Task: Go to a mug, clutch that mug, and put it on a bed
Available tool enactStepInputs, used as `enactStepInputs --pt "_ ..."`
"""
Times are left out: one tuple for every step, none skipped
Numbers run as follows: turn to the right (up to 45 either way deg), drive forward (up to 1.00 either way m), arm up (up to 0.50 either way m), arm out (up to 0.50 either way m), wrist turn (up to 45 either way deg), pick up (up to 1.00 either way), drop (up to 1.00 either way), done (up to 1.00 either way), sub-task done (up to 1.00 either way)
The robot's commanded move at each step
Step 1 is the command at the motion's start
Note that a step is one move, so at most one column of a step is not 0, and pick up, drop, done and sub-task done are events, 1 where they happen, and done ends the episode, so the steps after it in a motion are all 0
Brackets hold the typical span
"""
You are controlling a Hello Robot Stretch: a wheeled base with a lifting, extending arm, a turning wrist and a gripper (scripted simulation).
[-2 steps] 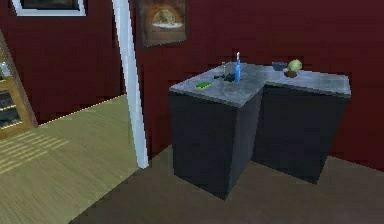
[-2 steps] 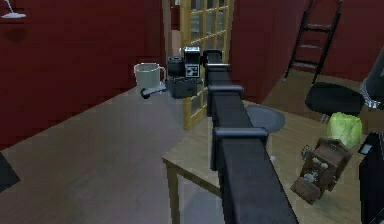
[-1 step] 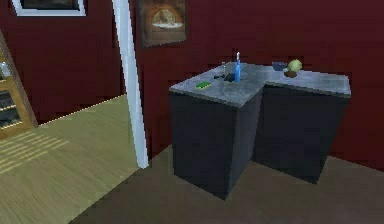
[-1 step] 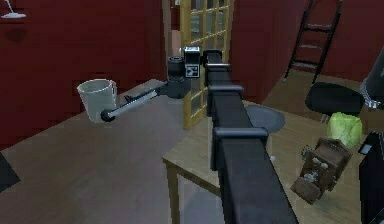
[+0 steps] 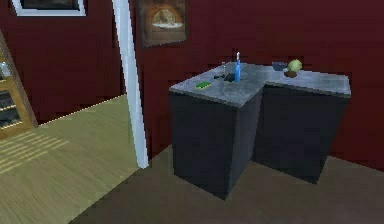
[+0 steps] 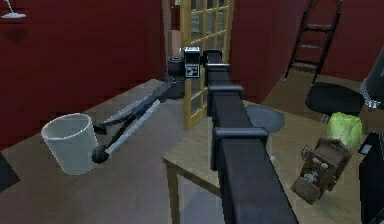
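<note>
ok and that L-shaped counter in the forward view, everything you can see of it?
The counter is L-shaped: smooth grey top, stone-like, over plain dark sides that reach the brown floor. It stands in the forward view's right half, its back against the dark red wall. On top: a slim blue bottle, a flat green thing near the front corner, small dark bits beside the bottle, a round yellow-green thing at the far end.

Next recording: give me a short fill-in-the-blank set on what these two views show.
The counter in the forward view has a ___ top. The slim upright item standing on it is ___. In the arm side view, the bucket left of the arm is ___. The ladder stands at that view's upper ___.
Missing words: grey; blue; white; right.
</note>
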Motion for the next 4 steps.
enactStepInputs --pt "0.0 0.00 0.00 0.00 -15.0 0.00 0.00 0.00 0.00" --pt "0.0 0.00 0.00 -0.34 0.0 0.00 0.00 0.00 0.00" --pt "-39.0 0.00 0.00 0.00 0.0 0.00 0.00 0.00 0.00" --pt "0.0 1.00 0.00 0.00 0.0 0.00 0.00 0.00 0.00"
